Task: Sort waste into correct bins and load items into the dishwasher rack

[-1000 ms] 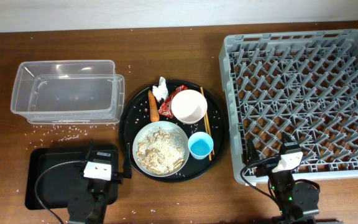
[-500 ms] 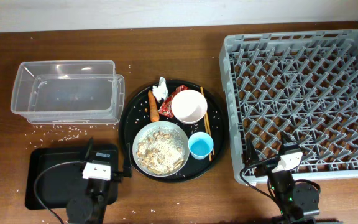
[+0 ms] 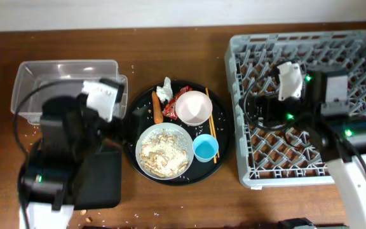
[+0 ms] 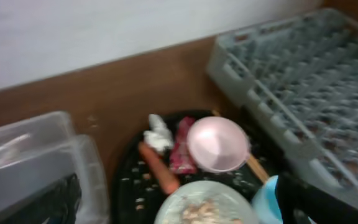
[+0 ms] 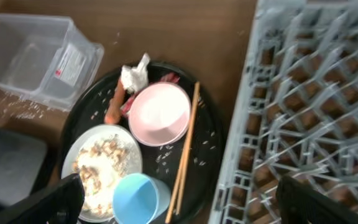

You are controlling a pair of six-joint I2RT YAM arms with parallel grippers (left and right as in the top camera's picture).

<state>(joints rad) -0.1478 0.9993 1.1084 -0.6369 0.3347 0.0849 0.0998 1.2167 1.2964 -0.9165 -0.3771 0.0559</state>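
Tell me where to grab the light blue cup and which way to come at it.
Pinch the light blue cup by its rim from straight above, one finger inside, one outside. It stands upright, mouth up, and the dish and chopsticks crowd its sides, so a side grasp looks tight.

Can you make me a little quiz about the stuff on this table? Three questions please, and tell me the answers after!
1. True or false: the light blue cup already stands in the grey rack.
2. What is in the wide pale dish? A) rice-like scraps B) soup C) nothing at all
3. Name the orange thing lying beside the tissue on the round black tray.

Key
1. False. It stands on the round black tray.
2. A
3. The carrot.
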